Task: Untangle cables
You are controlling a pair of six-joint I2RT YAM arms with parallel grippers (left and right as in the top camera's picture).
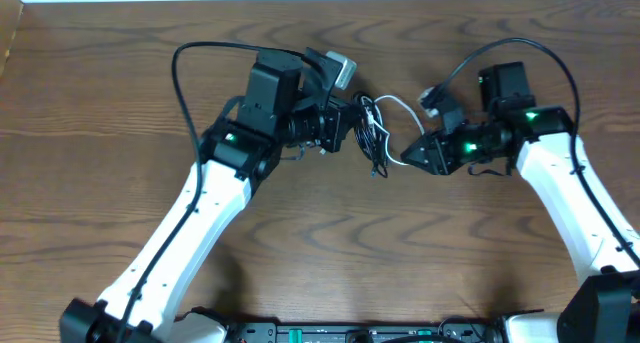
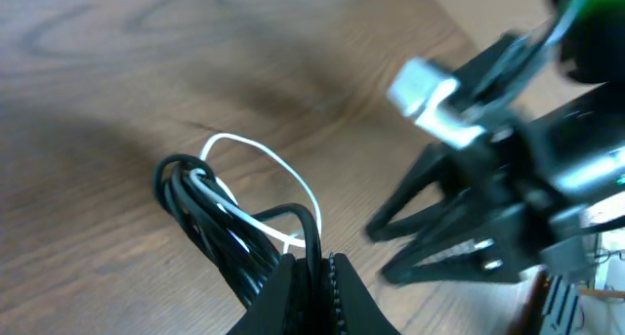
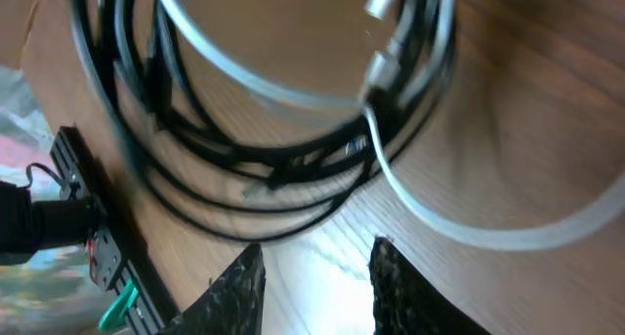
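Left arm [image 1: 190, 223]: we are holding it stretched up from the near-left edge, wrist bent so the left gripper [image 1: 350, 126] is pointing right. Its jaws are pinching shut on the cables [image 2: 210, 218]. Right arm [image 1: 570, 193]: we are angling it in from the near-right. The right gripper [image 1: 408, 155] is pointing left, facing the other, and its fingers [image 3: 239, 286] are standing apart.

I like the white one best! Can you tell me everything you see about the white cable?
The white cable is a thin, smooth, plastic-looking cord with a small silvery plug. It curves in loose loops over the wooden table, threaded through the black cable coil. The left gripper has jaws shut on that coil where the white strand runs in. The right gripper is close, jaws open, not holding it.
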